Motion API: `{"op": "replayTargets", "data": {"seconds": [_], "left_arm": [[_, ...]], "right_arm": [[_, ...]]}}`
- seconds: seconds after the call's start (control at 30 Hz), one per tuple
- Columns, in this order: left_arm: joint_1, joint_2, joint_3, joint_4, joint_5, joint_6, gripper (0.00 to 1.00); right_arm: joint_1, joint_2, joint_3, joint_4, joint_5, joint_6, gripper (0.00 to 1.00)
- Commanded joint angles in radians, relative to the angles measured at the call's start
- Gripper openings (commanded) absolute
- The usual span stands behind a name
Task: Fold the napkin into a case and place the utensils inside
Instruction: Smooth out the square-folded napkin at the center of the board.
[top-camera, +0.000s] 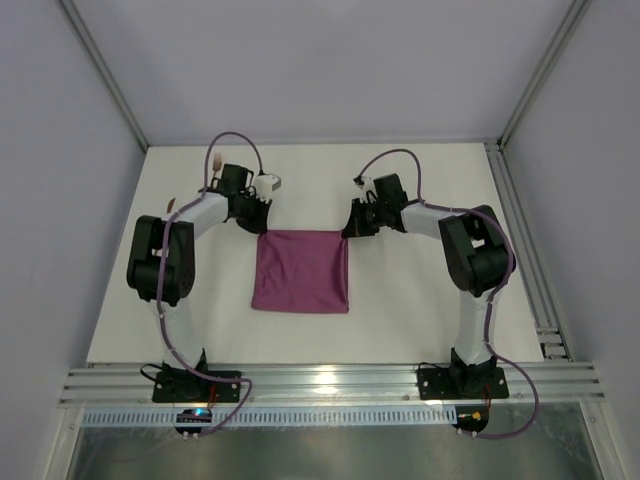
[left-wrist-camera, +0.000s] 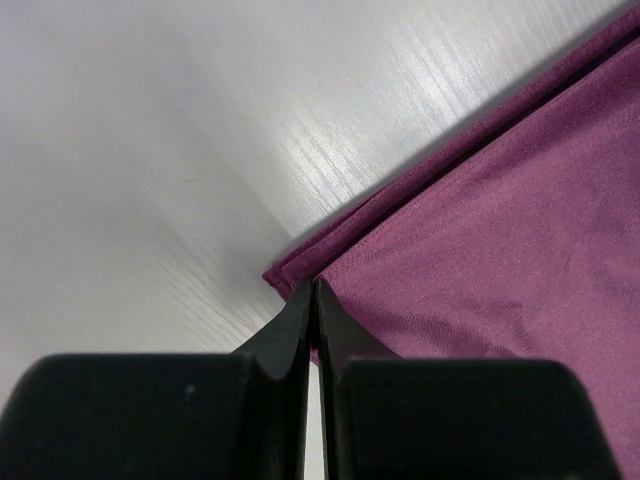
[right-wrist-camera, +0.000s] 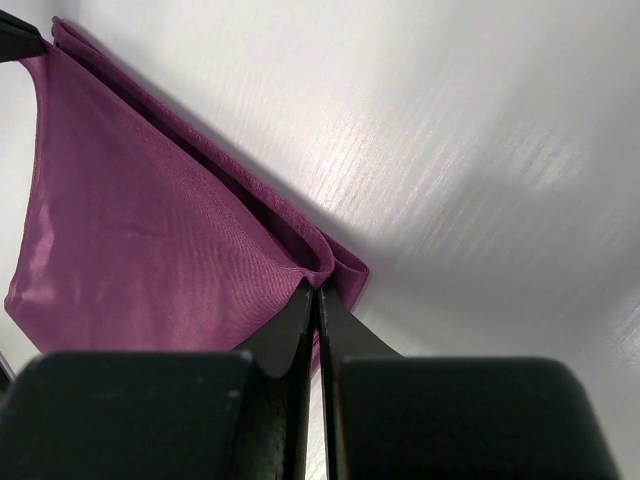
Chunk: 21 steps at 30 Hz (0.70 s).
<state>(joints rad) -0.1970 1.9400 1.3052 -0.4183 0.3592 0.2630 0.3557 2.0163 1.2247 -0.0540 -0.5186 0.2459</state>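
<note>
The plum-purple napkin (top-camera: 301, 271) lies on the white table as a rough square, its cloth doubled along the far edge. My left gripper (top-camera: 262, 230) is shut on the napkin's far left corner (left-wrist-camera: 290, 270). My right gripper (top-camera: 347, 233) is shut on the far right corner (right-wrist-camera: 335, 265). In both wrist views the fingers pinch a folded layer of the cloth (left-wrist-camera: 480, 260) (right-wrist-camera: 140, 240) just above the table. The fork and the knife-like stick are partly hidden by the left arm. No case is formed.
The white table (top-camera: 420, 200) is walled by grey panels, with an aluminium rail (top-camera: 330, 385) along the near edge and another rail (top-camera: 520, 250) along the right side. Both arm bases stand at the near edge.
</note>
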Motion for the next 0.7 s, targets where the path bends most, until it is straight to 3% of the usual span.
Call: {"op": "replayTargets", "data": {"seconds": [0.0,0.67], "left_arm": [[0.004,-0.049,0.043,0.036,-0.042,-0.013,0.01],[-0.015,0.045,0.149,-0.019,-0.077,-0.064,0.04]], "right_arm": [[-0.014,-0.039,0.021,0.034,0.029,-0.005,0.05],[-0.014,-0.08,0.035,0.048,0.025,0.033,0.06]]}}
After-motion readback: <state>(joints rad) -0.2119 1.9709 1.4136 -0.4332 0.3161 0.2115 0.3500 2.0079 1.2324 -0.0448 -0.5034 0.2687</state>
